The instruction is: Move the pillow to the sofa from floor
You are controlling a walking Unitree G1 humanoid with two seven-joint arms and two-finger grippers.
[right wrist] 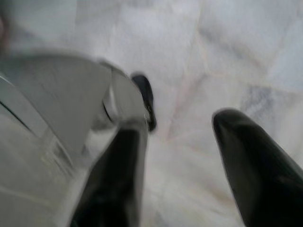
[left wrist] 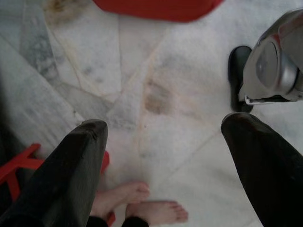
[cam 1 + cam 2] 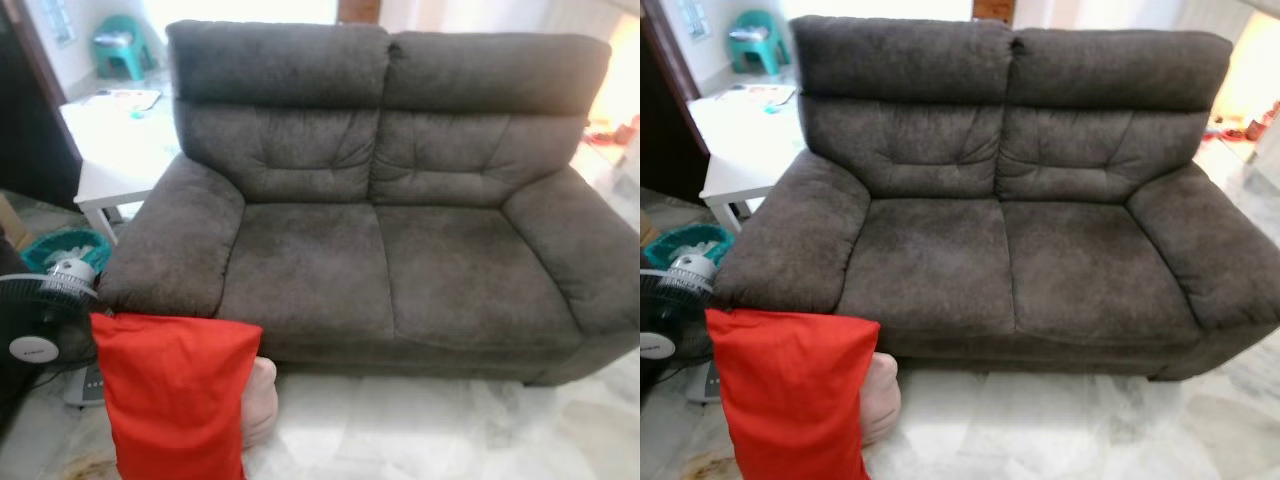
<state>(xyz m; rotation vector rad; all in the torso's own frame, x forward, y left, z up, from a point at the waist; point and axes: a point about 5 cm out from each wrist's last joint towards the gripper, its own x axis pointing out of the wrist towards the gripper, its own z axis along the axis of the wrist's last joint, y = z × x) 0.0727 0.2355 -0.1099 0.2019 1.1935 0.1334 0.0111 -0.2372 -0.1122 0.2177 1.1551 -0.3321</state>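
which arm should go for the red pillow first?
Left, probably. The red pillow stands on the floor against the sofa's left armrest, on the robot's left. The left tool hangs open over the floor with the pillow's edge ahead.

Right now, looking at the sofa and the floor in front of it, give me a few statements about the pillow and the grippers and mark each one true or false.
1. The red pillow lies on the sofa seat. False: it stands on the floor against the front of the sofa's armrest on the robot's left.
2. A pink cushion sits behind the red pillow. True.
3. The left gripper is shut on the pillow. False: its fingers are spread apart over the marble floor, holding nothing.
4. A fan stands beside the sofa on the robot's left. True.
5. The right gripper is open above the floor. True.
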